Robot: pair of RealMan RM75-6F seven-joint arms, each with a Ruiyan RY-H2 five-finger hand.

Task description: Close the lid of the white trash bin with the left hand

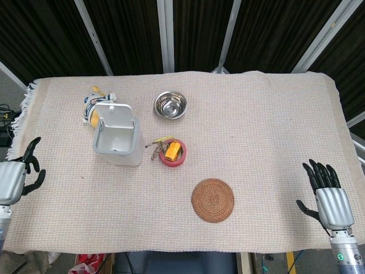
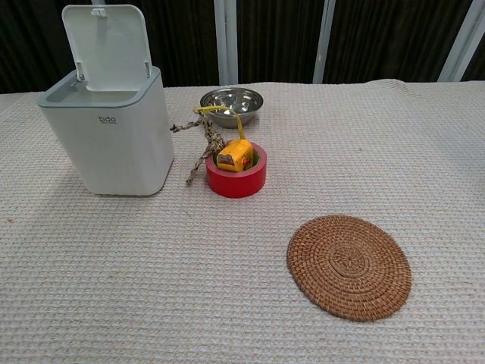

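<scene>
The white trash bin (image 1: 118, 142) (image 2: 107, 135) stands at the left middle of the cloth-covered table. Its lid (image 2: 108, 44) (image 1: 112, 111) is hinged at the back and stands upright, so the bin is open. My left hand (image 1: 15, 178) hovers at the table's left edge, well left of and nearer than the bin, empty with fingers apart. At the front right corner my right hand (image 1: 329, 200) is empty too, fingers spread. Neither hand shows in the chest view.
A red tape roll (image 1: 172, 153) (image 2: 236, 174) holding a yellow tape measure sits right of the bin, with a twine piece beside it. A steel bowl (image 1: 170, 105) (image 2: 231, 101) lies behind, a round woven mat (image 1: 212, 200) (image 2: 349, 266) in front. A striped toy (image 1: 91, 107) lies behind the bin.
</scene>
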